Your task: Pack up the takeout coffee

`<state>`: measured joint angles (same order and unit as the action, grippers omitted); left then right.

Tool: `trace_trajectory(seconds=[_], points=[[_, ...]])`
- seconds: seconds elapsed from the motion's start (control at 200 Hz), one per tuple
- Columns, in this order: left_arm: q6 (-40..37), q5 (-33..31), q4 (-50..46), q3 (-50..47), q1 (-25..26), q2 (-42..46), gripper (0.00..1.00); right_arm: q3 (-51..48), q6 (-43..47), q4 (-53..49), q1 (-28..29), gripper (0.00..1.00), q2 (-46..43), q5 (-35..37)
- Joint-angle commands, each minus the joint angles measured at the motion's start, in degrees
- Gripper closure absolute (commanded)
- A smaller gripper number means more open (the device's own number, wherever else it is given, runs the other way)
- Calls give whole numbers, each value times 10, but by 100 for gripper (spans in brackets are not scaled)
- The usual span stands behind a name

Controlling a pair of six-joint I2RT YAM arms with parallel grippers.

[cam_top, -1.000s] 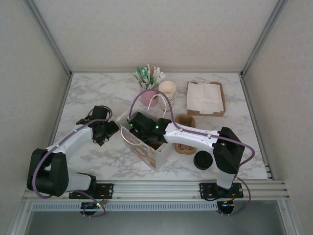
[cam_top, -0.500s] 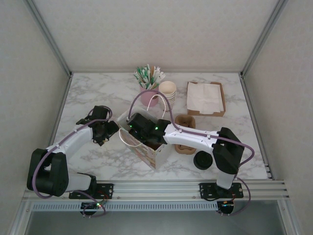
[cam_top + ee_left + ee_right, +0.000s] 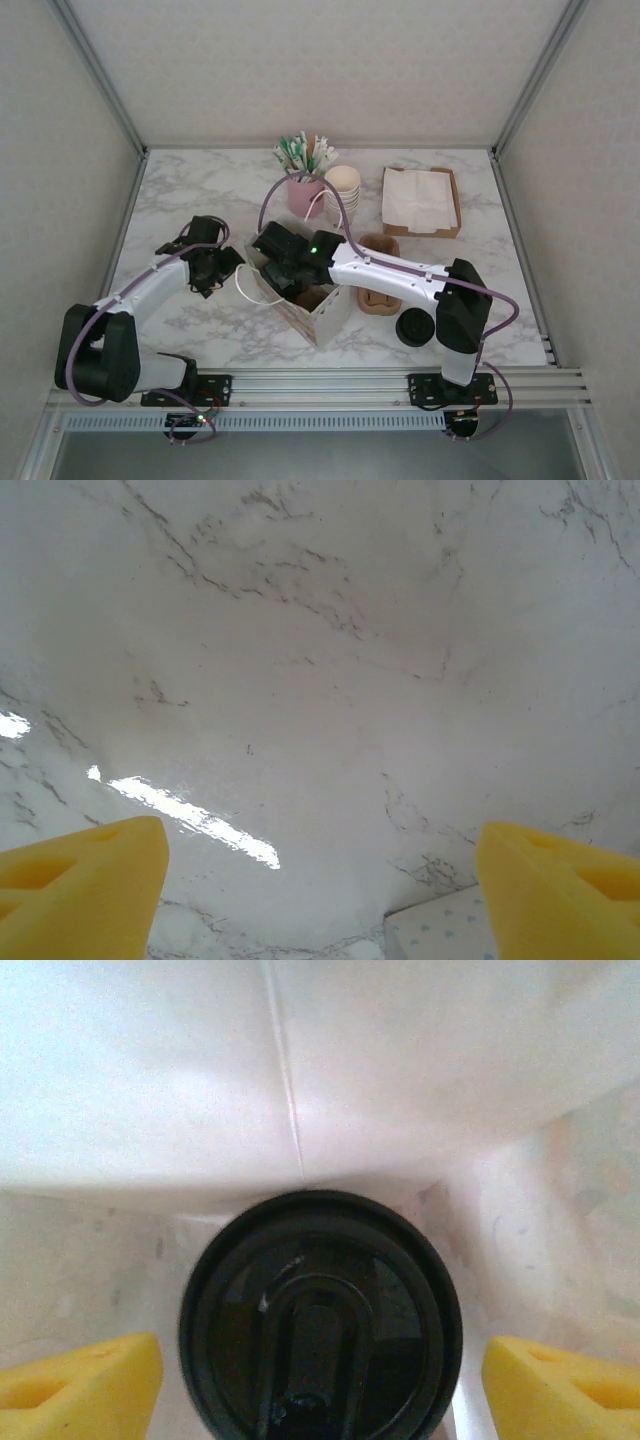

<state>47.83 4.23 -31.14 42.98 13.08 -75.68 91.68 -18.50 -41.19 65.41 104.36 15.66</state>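
Note:
The takeout coffee (image 3: 320, 1315) shows its round black lid from straight above, standing upright at the bottom of the white paper bag (image 3: 150, 1090). My right gripper (image 3: 322, 1388) hangs over it inside the bag, open, with a yellow fingertip on each side of the lid and a small gap to each. From above, the right gripper (image 3: 283, 262) reaches into the mouth of the bag (image 3: 325, 318). My left gripper (image 3: 218, 268) hovers just left of the bag, open and empty. In the left wrist view the left gripper (image 3: 320, 900) looks at bare marble and a dotted bag corner (image 3: 440, 932).
A pink cup of straws (image 3: 305, 170) and a stack of lidless cream cups (image 3: 343, 187) stand behind the bag. A napkin tray (image 3: 420, 200) sits at the back right. A brown cup carrier (image 3: 380, 298) and loose black lids (image 3: 413, 327) lie right of the bag.
My right gripper's jaws have spread apart off the coffee's lid, and the wrist has shifted slightly up and left over the bag. The bag's handle has swung leftward. The left arm stayed put.

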Motion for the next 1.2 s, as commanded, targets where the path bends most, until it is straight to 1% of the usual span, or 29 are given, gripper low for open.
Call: trace_trajectory(seconds=[0.0,0.305,0.47,0.611,0.736,0.846,0.961,1.046,1.111,1.191], points=[[7,-9,-16,5,3,14,20,31,-9,-22,4,15,-20,18],[6,-9,-15,8,3,11,20,100,-21,-89,4,14,-29,20],[5,-10,-18,11,4,11,20,146,-29,-120,4,14,-48,9],[4,-10,-21,14,4,15,20,196,-27,-150,4,17,-58,10],[2,-12,-26,19,4,18,20,224,-19,-164,4,21,-70,2],[-2,-15,-34,25,4,24,20,280,-10,-198,4,25,-74,13],[-5,-20,-39,27,4,32,20,306,11,-171,3,30,-98,15],[-5,-21,-40,30,4,35,20,311,29,-138,2,33,-115,37],[-7,-21,-42,32,4,37,20,315,38,-119,-6,35,-121,61],[-14,-23,-45,37,4,39,20,321,43,-99,-29,39,-126,76]])
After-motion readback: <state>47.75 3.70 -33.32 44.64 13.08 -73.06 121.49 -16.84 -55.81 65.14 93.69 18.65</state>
